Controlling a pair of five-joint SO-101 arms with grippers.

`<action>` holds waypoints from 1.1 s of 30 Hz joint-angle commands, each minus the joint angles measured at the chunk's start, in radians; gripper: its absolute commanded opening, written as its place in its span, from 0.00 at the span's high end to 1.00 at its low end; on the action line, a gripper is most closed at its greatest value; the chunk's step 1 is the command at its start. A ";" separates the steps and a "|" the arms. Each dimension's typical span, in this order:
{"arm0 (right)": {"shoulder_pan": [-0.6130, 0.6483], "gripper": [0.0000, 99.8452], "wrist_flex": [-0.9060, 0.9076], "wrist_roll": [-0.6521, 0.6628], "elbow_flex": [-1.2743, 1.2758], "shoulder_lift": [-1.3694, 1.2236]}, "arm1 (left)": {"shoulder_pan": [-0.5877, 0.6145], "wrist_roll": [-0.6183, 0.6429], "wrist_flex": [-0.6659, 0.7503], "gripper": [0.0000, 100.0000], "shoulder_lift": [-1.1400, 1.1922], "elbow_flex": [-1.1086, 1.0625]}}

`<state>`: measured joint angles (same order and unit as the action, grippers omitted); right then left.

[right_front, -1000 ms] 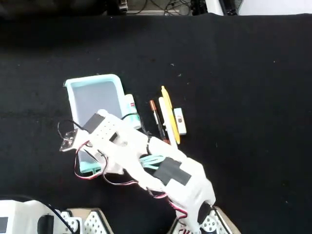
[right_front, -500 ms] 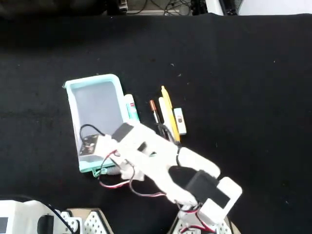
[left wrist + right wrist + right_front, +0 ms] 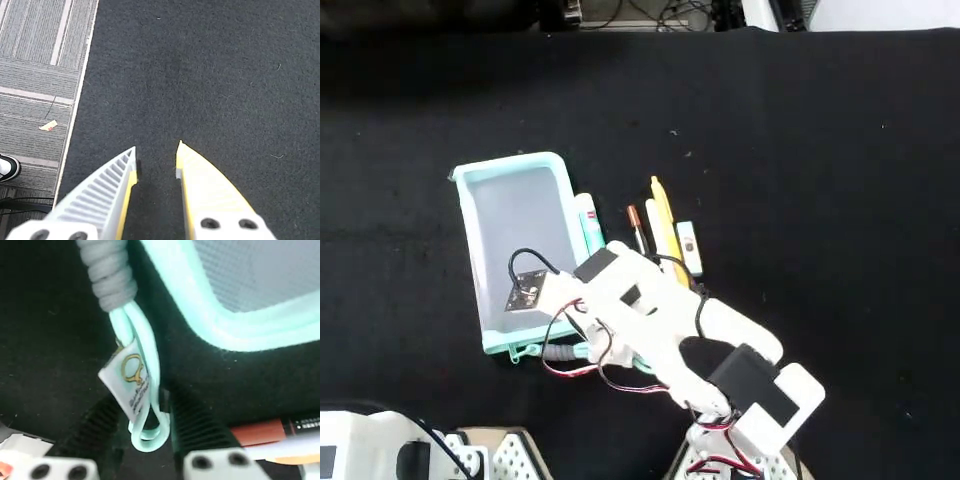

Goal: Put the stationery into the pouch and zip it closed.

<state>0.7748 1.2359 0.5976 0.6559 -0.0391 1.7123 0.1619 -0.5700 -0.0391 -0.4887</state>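
A black cloth-covered counter (image 3: 820, 200) carries everything; past its far edge lie cables (image 3: 650, 12) on a pale floor. The mint pouch (image 3: 470, 230) lies open toward the counter's left and near edges. The stationery sits just beside it toward the middle: a white tube (image 3: 588, 222), a brown pen (image 3: 636, 228), a yellow pen (image 3: 665, 225) and a small white piece (image 3: 689, 245).

The right tool (image 3: 147, 415) stands narrow, its dark fingers closed on the pouch's mint loop (image 3: 147, 390). The left tool (image 3: 157, 146) is slightly apart and holds nothing, over the counter's side edge, with grey striped carpet (image 3: 40, 75) and a paper scrap (image 3: 48, 126) beyond.
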 commanded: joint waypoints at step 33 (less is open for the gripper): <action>0.000 0.78 0.203 0.153 0.021 0.308 | -0.048 0.006 0.012 0.85 -0.017 0.048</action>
<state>0.7396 1.4216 0.7434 0.7373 0.2248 1.6755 0.1619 -0.5700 -0.0391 -0.4887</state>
